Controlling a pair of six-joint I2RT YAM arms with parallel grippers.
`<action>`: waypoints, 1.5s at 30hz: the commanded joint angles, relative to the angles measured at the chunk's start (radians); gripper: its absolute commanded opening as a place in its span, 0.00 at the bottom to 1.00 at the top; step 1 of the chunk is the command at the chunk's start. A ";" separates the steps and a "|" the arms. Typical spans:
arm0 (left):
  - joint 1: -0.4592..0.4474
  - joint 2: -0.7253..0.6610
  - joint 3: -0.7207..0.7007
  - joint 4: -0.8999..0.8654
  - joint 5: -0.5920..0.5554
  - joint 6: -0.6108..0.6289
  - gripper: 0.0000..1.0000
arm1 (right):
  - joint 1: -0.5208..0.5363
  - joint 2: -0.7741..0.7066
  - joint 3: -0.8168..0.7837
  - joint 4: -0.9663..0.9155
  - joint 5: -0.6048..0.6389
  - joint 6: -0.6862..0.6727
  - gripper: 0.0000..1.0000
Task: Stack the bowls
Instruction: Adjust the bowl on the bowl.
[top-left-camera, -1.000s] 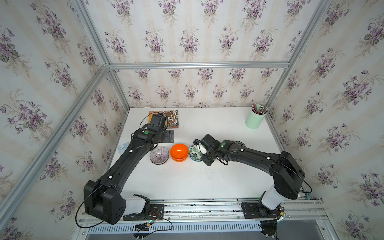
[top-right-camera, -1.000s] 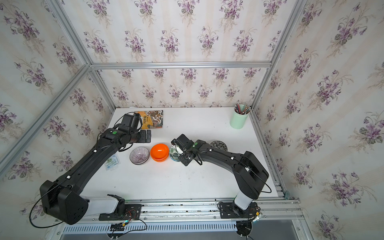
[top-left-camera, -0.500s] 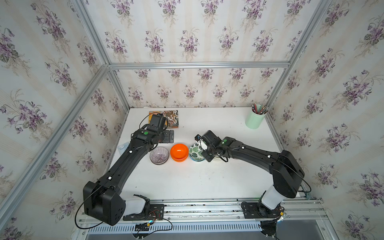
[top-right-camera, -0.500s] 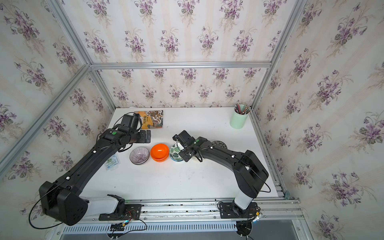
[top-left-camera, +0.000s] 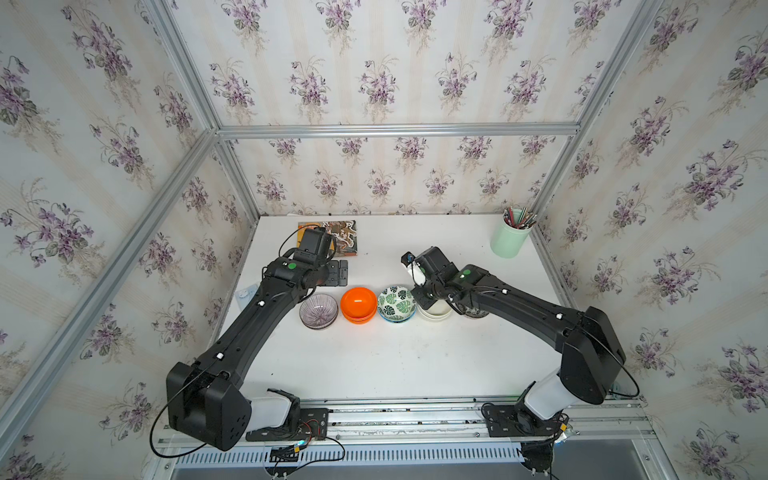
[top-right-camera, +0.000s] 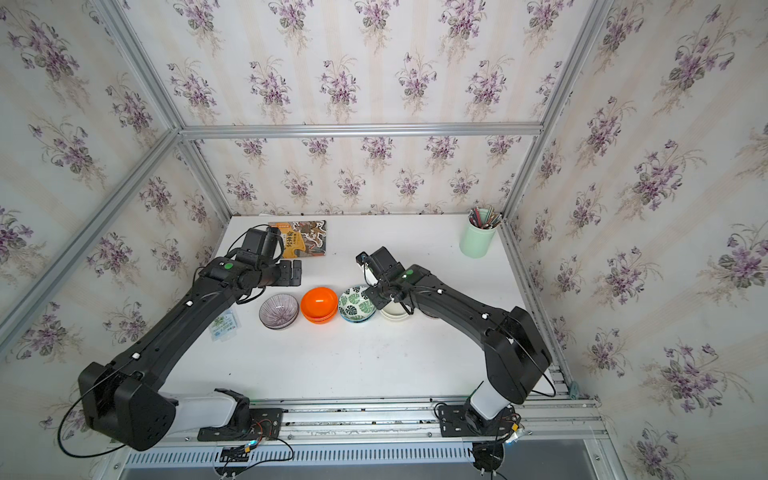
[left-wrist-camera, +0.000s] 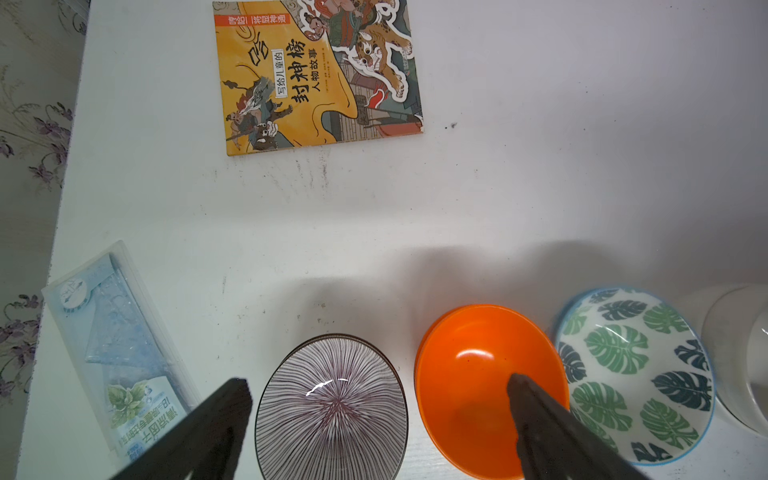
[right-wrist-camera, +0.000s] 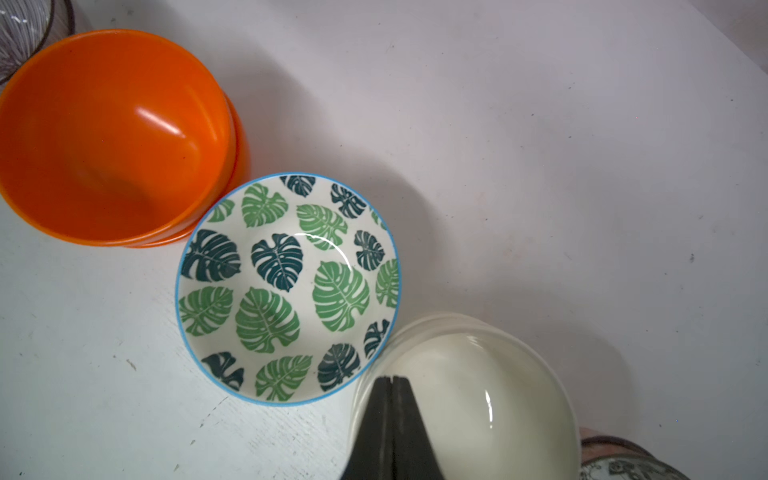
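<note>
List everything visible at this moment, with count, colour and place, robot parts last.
striped bowl: one visible, purple, left end of the bowl row
orange bowls: two nested, orange, next in the row
leaf bowl: one visible, white with green leaves and a blue rim, middle of the row
cream bowls: two nested, cream, beside the leaf bowl
floral bowl: one, black and white, mostly hidden under the right arm
book: one, yellow cover, far left of the table
pencil cup: one, mint green, far right corner
ruler packet: one, clear bluish, left table edge
table: one, white
left gripper: black, open, above the striped and orange bowls
right gripper: black, shut, over the cream bowls
</note>
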 joint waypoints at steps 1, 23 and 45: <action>-0.001 0.002 0.008 -0.006 0.004 -0.007 1.00 | -0.026 0.012 0.014 0.005 -0.007 -0.015 0.00; -0.002 0.019 0.015 0.000 0.003 0.001 1.00 | -0.127 0.108 0.002 0.068 -0.071 -0.029 0.00; -0.008 0.021 0.022 -0.002 0.013 0.003 1.00 | -0.051 0.033 -0.019 0.035 -0.021 0.002 0.00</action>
